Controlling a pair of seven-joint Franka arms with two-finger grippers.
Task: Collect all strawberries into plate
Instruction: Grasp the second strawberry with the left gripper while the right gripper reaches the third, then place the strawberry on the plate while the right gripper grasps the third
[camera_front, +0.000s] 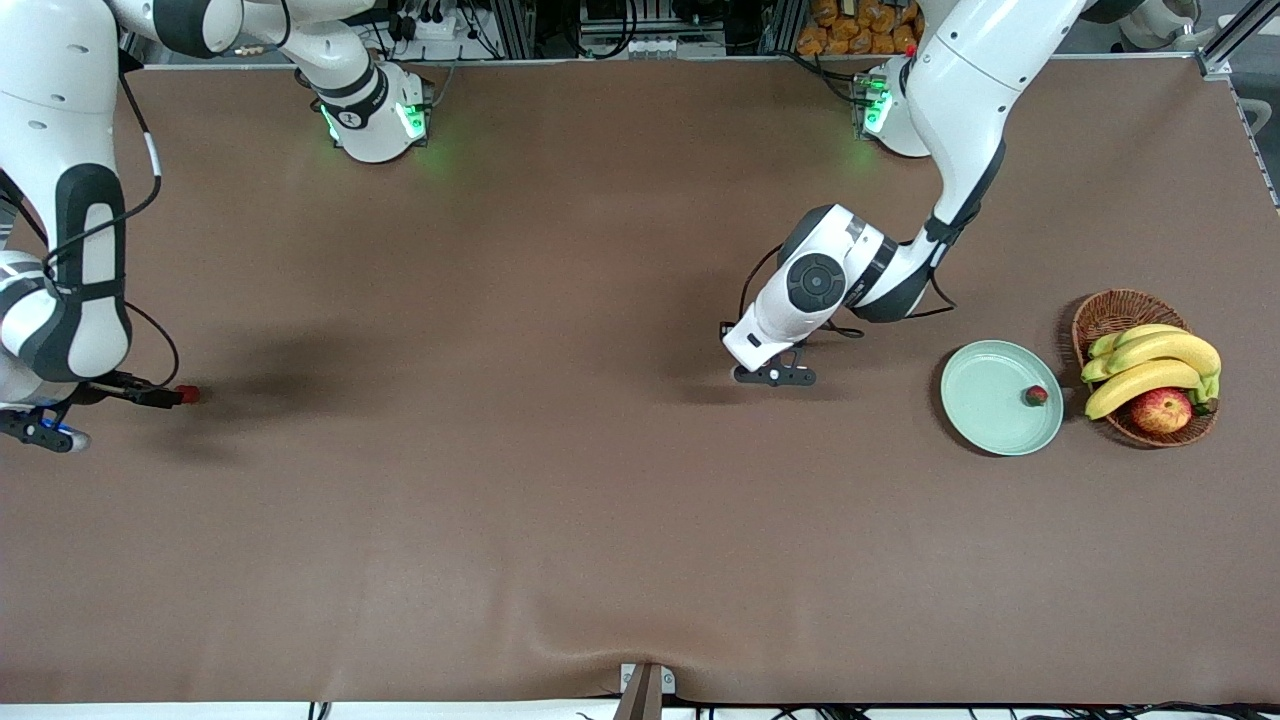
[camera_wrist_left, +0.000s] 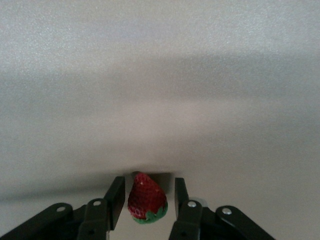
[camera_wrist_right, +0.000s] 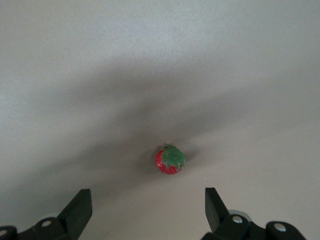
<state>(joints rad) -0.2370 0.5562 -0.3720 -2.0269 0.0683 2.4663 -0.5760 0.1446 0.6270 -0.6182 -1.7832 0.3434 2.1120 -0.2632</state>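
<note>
The pale mint-green plate (camera_front: 985, 400) lies toward the left arm's end of the table with one strawberry (camera_front: 1036, 396) in it, near the rim by the basket. My left gripper (camera_front: 775, 376) is low on the table, between the table's middle and the plate. In the left wrist view the left gripper (camera_wrist_left: 148, 184) is open, with a second strawberry (camera_wrist_left: 146, 198) between the fingers and small gaps on both sides. That berry is hidden in the front view. My right gripper (camera_front: 105, 415) is open wide at the right arm's end. A third strawberry (camera_front: 188, 394) lies on the table just ahead of the right gripper (camera_wrist_right: 146, 197) in the right wrist view (camera_wrist_right: 170, 160).
A brown wicker basket (camera_front: 1105, 312) holding bananas (camera_front: 1155, 362) and a red-yellow apple (camera_front: 1161, 409) stands beside the plate, at the left arm's end. A brown mat covers the table. A bracket (camera_front: 645, 690) sits at the table's near edge.
</note>
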